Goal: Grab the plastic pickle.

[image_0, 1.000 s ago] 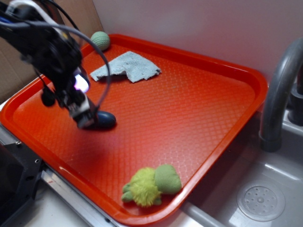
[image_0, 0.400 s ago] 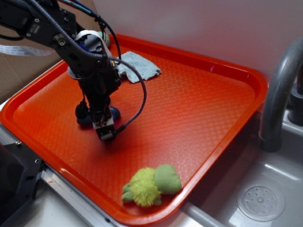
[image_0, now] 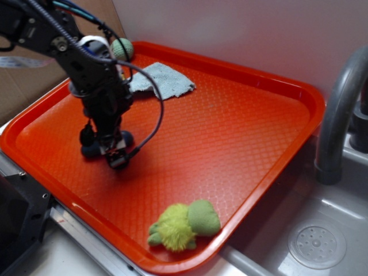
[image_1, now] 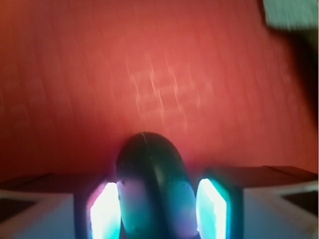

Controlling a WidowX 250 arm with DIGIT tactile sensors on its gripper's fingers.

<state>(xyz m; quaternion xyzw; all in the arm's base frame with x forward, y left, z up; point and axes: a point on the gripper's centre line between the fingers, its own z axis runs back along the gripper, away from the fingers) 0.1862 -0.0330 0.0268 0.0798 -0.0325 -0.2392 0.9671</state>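
Plastic pickle (image_1: pixel 152 184) between the jaws (near end cut off)

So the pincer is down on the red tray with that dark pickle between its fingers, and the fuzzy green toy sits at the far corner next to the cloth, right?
Not quite: the exterior view shows the fuzzy green toy at the tray's near edge, far from the cloth. The pickle does sit between the pincer's fingers.
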